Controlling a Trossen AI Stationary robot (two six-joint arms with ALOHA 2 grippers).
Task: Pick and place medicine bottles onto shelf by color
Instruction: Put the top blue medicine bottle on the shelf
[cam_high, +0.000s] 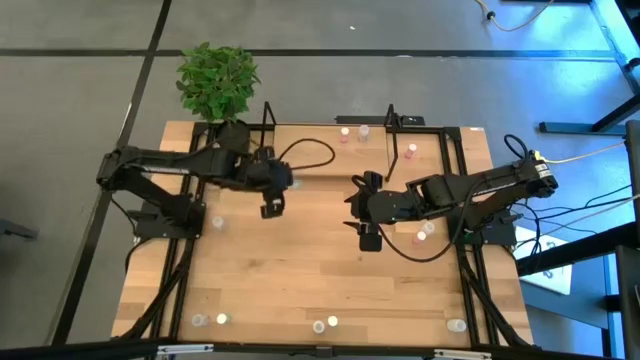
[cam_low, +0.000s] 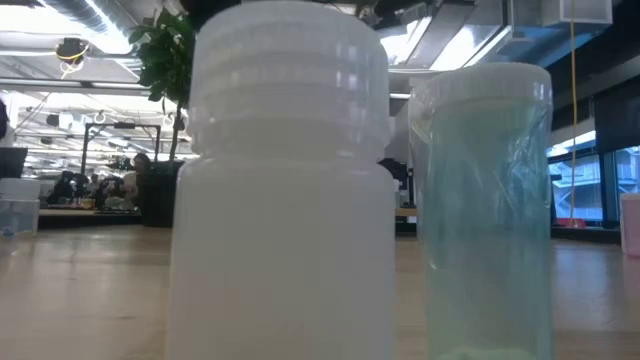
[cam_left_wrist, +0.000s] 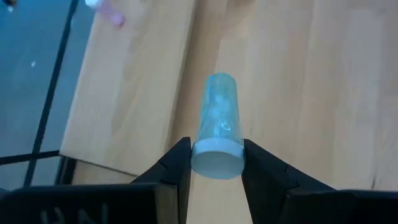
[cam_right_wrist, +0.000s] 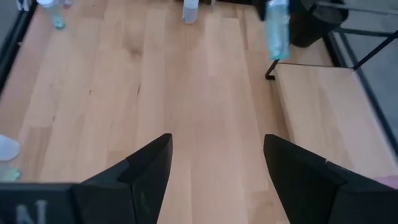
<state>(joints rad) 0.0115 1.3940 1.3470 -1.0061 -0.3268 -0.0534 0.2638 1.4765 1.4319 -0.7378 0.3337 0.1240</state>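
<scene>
two medicine bottles are standing right in front of the low camera and filling its view — a white ribbed-cap one (cam_low: 285, 180) and, beside it, a blue-green tinted one (cam_low: 490, 210). along the table's (cam_high: 300, 280) near edge more tiny bottles are sitting in a loose row, a pale one (cam_high: 319, 325) among them.

farther in, the right gripper (cam_right_wrist: 214, 165) is hanging over bare tabletop at mid-table, its fingers (cam_right_wrist: 149, 168) spread wide and holding nothing. level with it on the other side, the left gripper (cam_left_wrist: 214, 165) is pinching a pale blue bottle (cam_left_wrist: 217, 124) by its white cap end, the two fingers (cam_left_wrist: 177, 168) pressing against the cap from either side, the bottle's body pointing out ahead of them over the wood.

beyond both arms the shelf (cam_high: 400, 150) is lying along the far middle part of the table, with a couple of pinkish bottles (cam_high: 346, 132) standing on its back edge — and a green potted plant (cam_high: 216, 80) is sitting at the far left corner.
</scene>
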